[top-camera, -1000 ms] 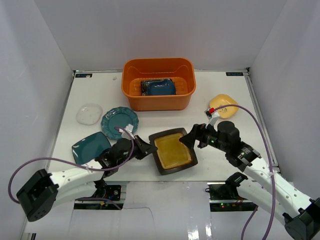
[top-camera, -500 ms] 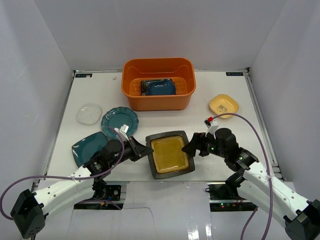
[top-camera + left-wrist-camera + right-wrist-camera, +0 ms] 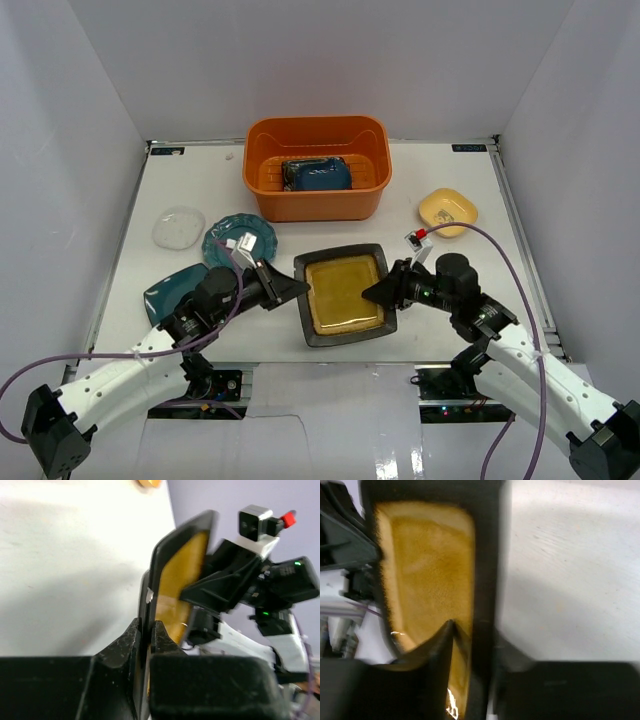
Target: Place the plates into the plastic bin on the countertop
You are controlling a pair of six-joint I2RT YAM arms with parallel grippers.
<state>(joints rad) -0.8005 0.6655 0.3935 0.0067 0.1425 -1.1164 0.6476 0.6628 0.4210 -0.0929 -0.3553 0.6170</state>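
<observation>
Now both pincers pinch one dish: the left pincer [image 3: 291, 290] is clamped on the left rim of the dark gold-centred plate [image 3: 345, 297], and the right pincer [image 3: 377, 292] on its right rim. This looks like the carry; the plate must next clear the front wall of the orange bin [image 3: 262, 140], well beyond. The white surface [image 3: 440, 165] is enclosed by white walls [image 3: 90, 120].

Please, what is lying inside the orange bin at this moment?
A blue plate lies in the orange bin, on top of a darker plate of which only the edge shows. Whether anything more lies beneath them cannot be seen; they cover it.
</observation>
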